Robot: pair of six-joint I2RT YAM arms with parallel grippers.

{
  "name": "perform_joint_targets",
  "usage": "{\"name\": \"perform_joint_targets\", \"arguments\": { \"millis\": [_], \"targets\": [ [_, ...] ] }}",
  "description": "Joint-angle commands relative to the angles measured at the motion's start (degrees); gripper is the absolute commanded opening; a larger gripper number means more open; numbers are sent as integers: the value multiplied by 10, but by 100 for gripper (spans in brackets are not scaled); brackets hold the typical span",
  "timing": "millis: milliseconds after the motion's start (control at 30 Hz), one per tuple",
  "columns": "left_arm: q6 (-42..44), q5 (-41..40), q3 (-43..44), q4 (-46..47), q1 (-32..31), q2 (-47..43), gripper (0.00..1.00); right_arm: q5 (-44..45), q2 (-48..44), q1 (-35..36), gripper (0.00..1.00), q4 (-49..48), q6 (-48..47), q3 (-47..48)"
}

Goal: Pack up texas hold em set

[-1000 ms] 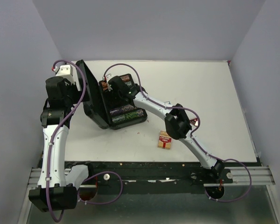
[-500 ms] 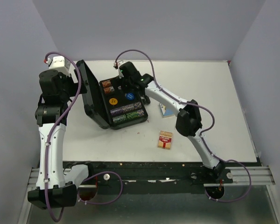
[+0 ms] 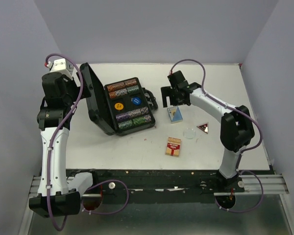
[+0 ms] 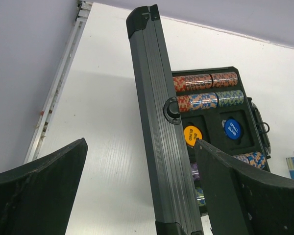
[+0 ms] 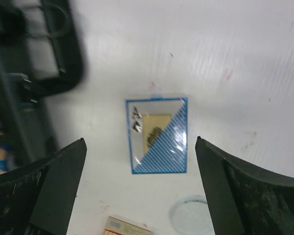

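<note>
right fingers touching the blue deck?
Apart. Right wrist view: the blue deck lies on the table, bare white between it and both open fingers.

Case (image 3: pixel 100 105) is black, lid edge ribbed dark grey. Inside the case: chip rows (image 4: pixel 206 90) striped orange, blue and green with white, one orange button (image 3: pixel 119 105), one blue button (image 3: pixel 136 101) with white lettering. Right of the case: blue deck (image 3: pixel 175 113), diagonal white stripes, blue border. Below-right of the case: red deck (image 3: pixel 174 147), red and cream, and a clear button (image 3: pixel 190 132). Table (image 3: pixel 215 88) is white.

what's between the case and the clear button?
The blue card deck, lying flat under the open right gripper. Top view shows it best.
</note>
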State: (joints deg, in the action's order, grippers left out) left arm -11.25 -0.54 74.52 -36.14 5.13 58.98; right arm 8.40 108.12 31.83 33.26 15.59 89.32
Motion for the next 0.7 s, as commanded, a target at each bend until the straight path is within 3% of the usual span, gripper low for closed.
{"name": "perform_joint_targets", "arguments": {
  "millis": [0,400,567,667],
  "targets": [
    [-26,5,18,8,2,16,99,16,-15,-12,100,23,16,-73],
    [-28,19,30,9,4,30,99,17,65,-28,98,6,-10,-54],
    [-33,19,20,11,6,21,99,53,79,-29,89,2,-24,-56],
    [-35,15,16,12,7,17,99,45,80,-32,75,-2,-25,-58]
  ]
}}
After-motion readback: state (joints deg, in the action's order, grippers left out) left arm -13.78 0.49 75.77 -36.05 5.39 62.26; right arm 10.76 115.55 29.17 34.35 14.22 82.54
